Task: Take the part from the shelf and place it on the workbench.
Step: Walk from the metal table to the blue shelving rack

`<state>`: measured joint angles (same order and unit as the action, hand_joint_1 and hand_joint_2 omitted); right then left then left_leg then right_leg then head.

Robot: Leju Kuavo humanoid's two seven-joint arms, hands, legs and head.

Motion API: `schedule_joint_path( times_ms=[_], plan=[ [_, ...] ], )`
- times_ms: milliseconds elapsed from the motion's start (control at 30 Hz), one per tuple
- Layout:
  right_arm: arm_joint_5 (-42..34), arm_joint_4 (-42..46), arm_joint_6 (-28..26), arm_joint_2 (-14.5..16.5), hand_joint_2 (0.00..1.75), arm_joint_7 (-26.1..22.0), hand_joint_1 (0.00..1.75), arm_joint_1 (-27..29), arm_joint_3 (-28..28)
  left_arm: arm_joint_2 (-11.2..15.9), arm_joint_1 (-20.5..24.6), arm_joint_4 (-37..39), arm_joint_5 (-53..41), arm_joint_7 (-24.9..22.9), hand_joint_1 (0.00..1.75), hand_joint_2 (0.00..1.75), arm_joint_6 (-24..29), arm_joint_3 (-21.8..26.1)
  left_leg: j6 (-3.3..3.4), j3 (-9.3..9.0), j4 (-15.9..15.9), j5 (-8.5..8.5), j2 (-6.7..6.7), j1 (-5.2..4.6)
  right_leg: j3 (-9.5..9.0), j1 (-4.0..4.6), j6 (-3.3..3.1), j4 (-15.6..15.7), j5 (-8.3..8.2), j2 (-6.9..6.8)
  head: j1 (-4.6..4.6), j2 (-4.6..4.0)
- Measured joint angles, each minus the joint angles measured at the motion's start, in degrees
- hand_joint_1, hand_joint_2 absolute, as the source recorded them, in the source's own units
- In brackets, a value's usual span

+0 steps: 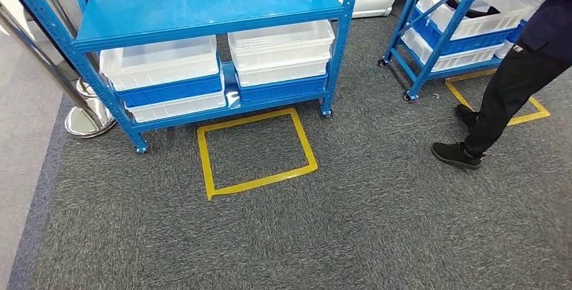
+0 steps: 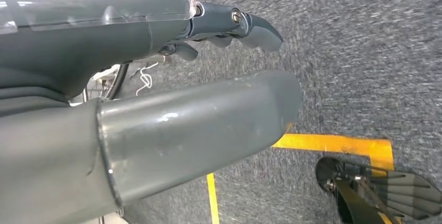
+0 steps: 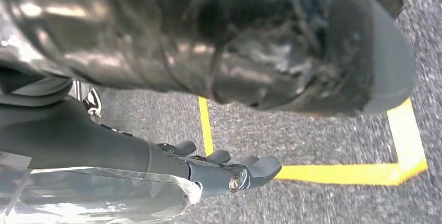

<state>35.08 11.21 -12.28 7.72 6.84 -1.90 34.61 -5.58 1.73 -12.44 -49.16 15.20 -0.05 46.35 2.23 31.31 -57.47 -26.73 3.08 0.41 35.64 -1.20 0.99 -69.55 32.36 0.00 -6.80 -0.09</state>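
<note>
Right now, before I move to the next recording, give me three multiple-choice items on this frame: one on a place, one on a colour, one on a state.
1. Where is the yellow tape square?
A. On the carpet in front of the blue shelf
B. On the shelf's top board
C. Under the person's shoes

2. What colour are the bins on the shelf?
A. Red
B. White and blue
C. Green

3. What is the left hand holding?
A. A bin
B. A part
C. Nothing

Answers: 1 A, the tape lies on the floor before the shelf; 2 B, white bins stacked with blue ones; 3 C, its fingers are apart over bare carpet.
</note>
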Motion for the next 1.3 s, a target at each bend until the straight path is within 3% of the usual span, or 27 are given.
schedule_joint_path(
  times_ms=[33, 100, 200, 267, 300, 367, 433, 500, 567, 600, 667, 733, 800, 833, 900, 933, 967, 1000, 1033, 1100, 1133, 1167, 1200, 1233, 1300],
  plan=[
    [-0.2, 0.0, -0.1, 0.0, 0.0, -0.1, 0.0, 0.0, 0.3, 0.0, -0.1, 0.0, 0.0, 0.0, 0.0, 0.0, 0.0, 0.0, -0.15, -0.18, -0.1, -0.32, 0.36, -0.01, -1.57, 0.04, -0.28, 3.9, -2.02, 0.33, 0.0, 0.0],
    [-0.3, 0.0, -0.2, 0.0, 0.0, -0.2, 0.0, 0.0, 0.6, -0.1, -0.2, 0.0, -0.1, 0.0, 0.0, 0.0, -0.1, 0.0, -0.8, -0.33, -0.4, -1.1, 0.78, -0.15, -3.81, 0.27, -0.77, 9.2, -3.54, 0.88, 0.01, 0.0],
    [-0.3, 0.0, -0.2, 0.0, 0.0, -0.4, 0.0, -0.1, 0.9, -0.1, -0.2, 0.0, -0.2, 0.0, 0.0, 0.0, -0.1, 0.0, -1.87, -0.71, -0.5, -1.9, 0.96, -0.21, -4.66, 0.43, -1.52, 10.5, -2.82, 0.88, 0.01, 0.0],
    [-0.3, 0.0, -0.2, 0.0, 0.0, -0.5, 0.0, 0.0, 1.2, -0.2, -0.2, 0.0, -0.3, 0.0, 0.0, 0.0, -0.1, 0.0, -2.48, -0.29, -2.4, -2.63, -0.24, -0.14, -5.82, 0.16, -2.21, 11.2, -2.57, 0.49, 0.02, 0.0],
    [-0.3, 0.0, -0.2, 0.0, 0.0, -0.6, 0.0, 0.1, 1.3, -0.2, -0.1, 0.0, -0.4, 0.0, 0.0, 0.0, -0.1, 0.1, -2.8, 1.07, -5.1, -3.5, -1.09, -0.07, -6.54, 0.05, -2.51, 11.5, -2.31, 0.2, 0.04, 0.0],
    [-0.3, 0.0, -0.2, 0.0, 0.0, -0.5, 0.0, 0.3, 1.6, -0.2, 0.0, 0.0, -0.4, 0.0, 0.0, 0.0, -0.2, 0.1, -3.35, 6.16, -12.9, -5.59, -2.22, 0.09, -7.85, 0.07, -2.85, 11.7, -1.29, -0.33, 0.06, 0.0],
    [-0.3, 0.0, -0.2, 0.0, 0.0, -0.4, 0.0, 0.4, 1.7, -0.2, -0.2, 0.0, -0.4, 0.0, 0.0, 0.0, -0.2, 0.1, -3.61, 10.5, -17.4, -4.95, -2.45, 0.24, -9.34, 0.05, -2.75, 11.7, 0.09, -0.61, 0.06, 0.0],
    [-0.3, 0.0, -0.2, 0.0, 0.0, -0.2, 0.0, 0.4, 1.8, -0.2, -0.6, 0.0, -0.4, 0.0, 0.0, 0.0, -0.3, 0.2, -3.51, 11.0, -13.5, 0.14, -2.7, 0.3, -11.34, -0.02, -2.49, 11.8, 1.73, -0.75, 0.07, 0.0],
    [-0.3, 0.0, -0.2, 0.0, 0.0, 0.0, 0.0, 0.6, 1.9, -0.2, -1.0, 0.1, -0.4, 0.0, 0.0, 0.0, -0.3, 0.2, -2.96, 9.3, -7.3, 4.44, -3.28, -0.06, -13.16, -0.06, -1.95, 12.0, 3.45, -0.94, 0.05, 0.0],
    [-0.3, -0.1, -0.2, 0.0, 0.0, 0.0, 0.0, 0.7, 1.9, -0.2, -1.0, 0.1, -0.4, 0.0, 0.0, 0.0, -0.3, 0.3, -2.52, 8.42, -5.3, 4.71, -3.52, -0.34, -13.81, -0.04, -1.56, 12.3, 4.11, -1.06, 0.05, 0.0],
    [-0.3, -0.1, -0.2, 0.1, 0.0, 0.1, 0.0, 0.3, 1.9, -0.2, -0.8, 0.2, -0.5, 0.0, 0.0, 0.0, -0.4, 0.3, -1.55, 6.97, -3.8, 3.16, -3.61, -0.81, -15.07, 0.06, -0.71, 12.7, 4.33, -1.26, 0.03, 0.0],
    [-0.2, -0.1, -0.2, 0.1, 0.0, 0.1, 0.0, 0.0, 1.9, -0.2, -0.7, 0.2, -0.5, 0.0, 0.0, 0.0, -0.4, 0.3, -0.61, 5.08, -2.4, 1.85, -3.27, -0.58, -14.12, 0.02, -0.08, 9.4, 2.12, -1.16, 0.01, 0.01],
    [-0.2, 0.0, -0.1, 0.1, 0.0, 0.0, 0.0, -0.1, 1.9, -0.2, -0.7, 0.2, -0.5, 0.0, 0.0, 0.0, -0.4, 0.3, 0.11, 2.56, -0.9, 0.83, -3.03, -0.3, -9.2, -0.03, 0.28, 1.5, -0.13, -0.67, -0.05, 0.02],
    [-0.2, 0.0, -0.1, 0.1, 0.0, 0.0, 0.0, -0.1, 1.9, -0.3, -0.7, 0.2, -0.5, 0.0, 0.0, 0.0, -0.4, 0.3, 0.33, 1.26, -0.3, 0.2, -2.93, -0.26, -6.28, -0.05, 0.4, -2.2, 0.38, -0.43, -0.09, 0.02],
    [-0.2, 0.0, -0.1, 0.1, 0.0, 0.0, 0.0, 0.0, 1.9, -0.3, -0.7, 0.2, -0.5, 0.0, 0.0, 0.0, -0.4, 0.3, 0.52, -1.55, 0.6, -1.36, -2.53, -0.21, -1.11, -0.06, 0.68, -5.9, 4.83, -0.26, -0.08, 0.02],
    [-0.2, 0.0, -0.1, 0.1, 0.0, 0.0, 0.0, 0.1, 1.9, -0.3, -0.7, 0.2, -0.5, 0.0, 0.0, 0.0, -0.4, 0.4, 0.49, -3.09, 0.8, -2.3, -2.22, -0.19, 0.71, -0.07, 0.77, -5.8, 7.39, -0.25, -0.08, 0.02],
    [-0.2, 0.0, -0.1, 0.0, 0.0, 0.0, 0.0, 0.3, 1.9, -0.4, -0.8, 0.2, -0.5, 0.0, 0.0, 0.0, -0.4, 0.4, 0.4, -4.7, 1.0, -3.36, -1.91, -0.18, 2.1, -0.06, 0.75, -4.6, 8.9, -0.25, -0.07, 0.02],
    [-0.2, 0.0, -0.1, 0.0, 0.0, 0.0, 0.0, 0.5, 2.0, -0.4, -0.9, 0.2, -0.5, 0.0, 0.0, 0.0, -0.4, 0.4, 0.27, -6.27, 1.1, -4.46, -1.65, -0.16, 3.14, -0.03, 0.63, -2.6, 8.76, -0.25, -0.08, 0.02],
    [-0.2, -0.1, 0.0, 0.0, 0.0, 0.1, 0.0, 0.8, 2.0, -0.4, -1.1, 0.2, -0.6, -0.1, 0.0, 0.0, -0.5, 0.4, 0.14, -7.63, 1.3, -5.62, -1.5, -0.15, 3.93, 0.04, 0.38, 0.2, 5.79, -0.24, -0.09, 0.02],
    [-0.2, -0.1, 0.0, -0.1, 0.0, 0.1, 0.0, 1.4, 2.1, -0.6, -1.2, 0.3, -0.7, -0.2, 0.0, 0.0, -0.6, 0.4, -0.37, -10.0, 1.3, -8.05, -1.28, -0.27, 4.82, 0.43, -0.26, 5.3, -4.12, -0.12, -0.05, 0.01],
    [-0.2, -0.2, 0.1, -0.1, 0.0, 0.2, 0.0, 1.4, 2.2, -0.6, -1.2, 0.4, -0.8, -0.3, 0.0, 0.0, -0.6, 0.4, -0.76, -11.1, 1.7, -9.05, -1.19, -0.33, 4.77, 0.66, -0.62, 6.7, -7.86, -0.02, -0.03, 0.01],
    [-0.2, -0.2, 0.1, -0.1, 0.0, 0.2, 0.0, 1.3, 2.2, -0.6, -1.0, 0.4, -0.9, -0.3, 0.0, 0.0, -0.7, 0.5, -1.18, -12.06, 1.8, -9.43, -1.1, -0.37, 4.37, 0.83, -1.0, 7.2, -9.29, 0.07, -0.01, 0.01],
    [-0.2, -0.2, 0.1, -0.1, 0.0, 0.2, 0.0, 1.1, 2.2, -0.6, -0.7, 0.4, -0.9, -0.3, 0.0, 0.0, -0.7, 0.5, -1.6, -12.3, 1.2, -8.9, -1.06, -0.36, 3.56, 0.86, -1.43, 7.3, -8.63, 0.17, 0.01, 0.02],
    [-0.1, -0.2, 0.1, -0.1, 0.0, 0.2, 0.0, 0.9, 2.2, -0.6, -0.5, 0.4, -0.9, -0.3, 0.0, 0.0, -0.7, 0.5, -1.92, -11.35, -1.3, -7.37, -1.24, -0.3, 2.58, 0.78, -1.89, 7.8, -8.04, 0.19, 0.0, 0.02],
    [-0.1, -0.1, 0.1, 0.0, 0.0, 0.1, 0.0, 0.7, 2.3, -0.7, 0.0, 0.4, -1.0, -0.3, 0.0, 0.0, -0.8, 0.5, -2.49, -6.34, -9.9, -4.26, -1.83, -0.16, 0.04, 0.54, -2.66, 9.2, -6.67, 0.13, 0.02, 0.02]
  ],
)
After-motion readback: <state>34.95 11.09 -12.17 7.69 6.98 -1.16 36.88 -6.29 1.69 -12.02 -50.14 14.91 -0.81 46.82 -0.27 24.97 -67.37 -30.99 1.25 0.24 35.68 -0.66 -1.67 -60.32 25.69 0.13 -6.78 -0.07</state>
